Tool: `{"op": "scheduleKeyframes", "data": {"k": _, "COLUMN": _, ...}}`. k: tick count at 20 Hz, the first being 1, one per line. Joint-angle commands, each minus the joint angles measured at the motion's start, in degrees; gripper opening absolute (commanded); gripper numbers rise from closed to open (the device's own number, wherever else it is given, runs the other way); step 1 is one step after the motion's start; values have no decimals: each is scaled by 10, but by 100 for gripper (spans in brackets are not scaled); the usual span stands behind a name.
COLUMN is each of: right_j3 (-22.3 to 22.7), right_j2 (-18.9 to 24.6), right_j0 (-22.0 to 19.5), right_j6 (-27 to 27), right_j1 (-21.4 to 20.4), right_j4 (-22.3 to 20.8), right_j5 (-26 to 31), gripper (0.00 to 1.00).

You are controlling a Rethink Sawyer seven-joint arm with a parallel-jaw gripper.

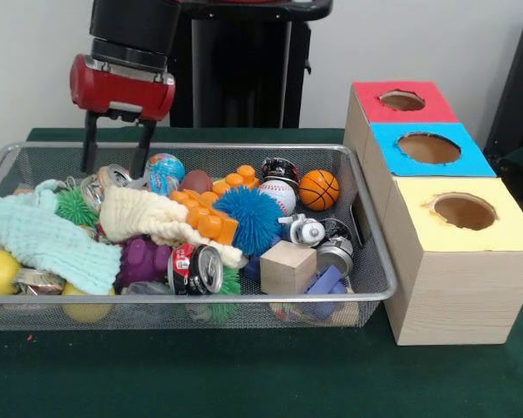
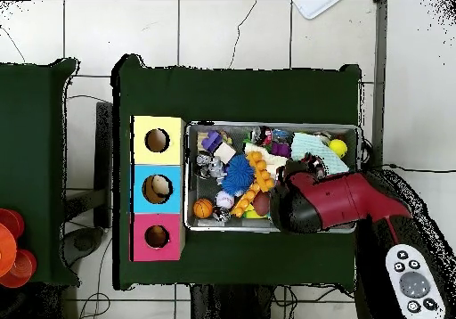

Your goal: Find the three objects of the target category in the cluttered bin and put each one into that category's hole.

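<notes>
Tool (image 1: 116,155) in the upper left of my front frame, fingers spread apart and empty, tips down among clutter at the far rim of the bin (image 1: 244,147). I can't pick out any plush animals in the pile. Red-topped hole (image 1: 402,100) sits upper right, on the green counter (image 1: 244,374)
</notes>
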Motion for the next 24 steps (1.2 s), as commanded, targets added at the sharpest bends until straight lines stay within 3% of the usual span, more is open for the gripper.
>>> {"op": "scheduleKeyframes", "data": {"k": 1, "right_j3": -42, "right_j2": 71, "right_j0": -18, "right_j6": -180, "right_j1": -1, "right_j4": -78, "right_j5": -13, "gripper": 100}}
{"op": "scheduleKeyframes", "data": {"k": 5, "right_j3": -42, "right_j2": 65, "right_j0": -14, "right_j6": -156, "right_j1": 5, "right_j4": -107, "right_j5": -18, "gripper": 100}}
{"op": "scheduleKeyframes", "data": {"k": 10, "right_j3": -59, "right_j2": 91, "right_j0": -53, "right_j6": -154, "right_j1": 54, "right_j4": -85, "right_j5": 7, "gripper": 100}}
{"op": "scheduleKeyframes", "data": {"k": 24, "right_j3": -102, "right_j2": 108, "right_j0": -92, "right_j6": -173, "right_j1": 113, "right_j4": -118, "right_j5": 7, "gripper": 100}}
